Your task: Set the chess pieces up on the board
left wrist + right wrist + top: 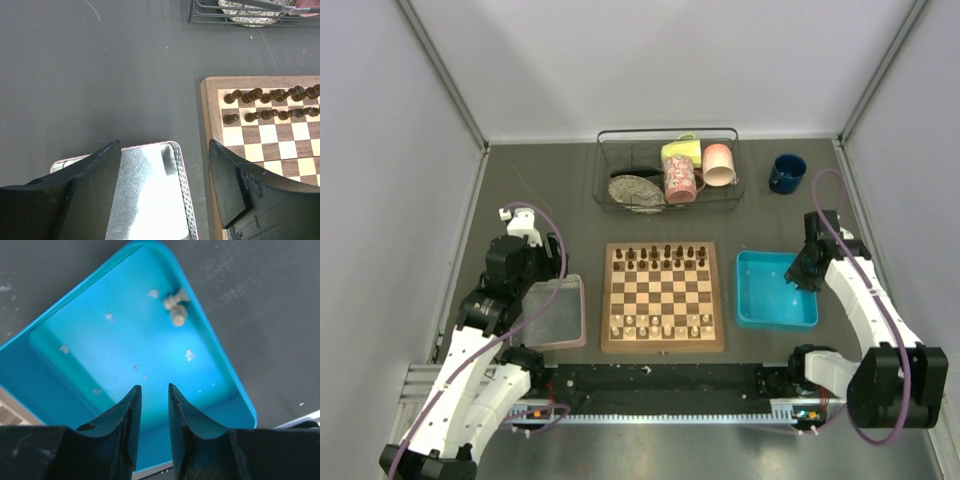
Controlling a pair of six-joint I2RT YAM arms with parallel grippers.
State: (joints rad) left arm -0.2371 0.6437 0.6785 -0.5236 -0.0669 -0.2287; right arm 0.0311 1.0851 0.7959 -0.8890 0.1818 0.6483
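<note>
Blue tray [100, 352] right of the board [663, 346] held two cream pieces [178, 316]; your right fingers [120, 425] hung above it, slightly parted, empty. Your left fingers [95, 180] stood wide open over the clear tray [150, 190].

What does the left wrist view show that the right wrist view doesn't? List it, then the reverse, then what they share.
Left wrist only: a corner of the board with two rows of dark chess pieces, the clear tray, and a wire basket edge.
Right wrist only: the blue tray holding cream chess pieces near its rim.
Both: the dark table and an empty pincer. The left pincer is wide open, the right pincer narrowly open.
</note>
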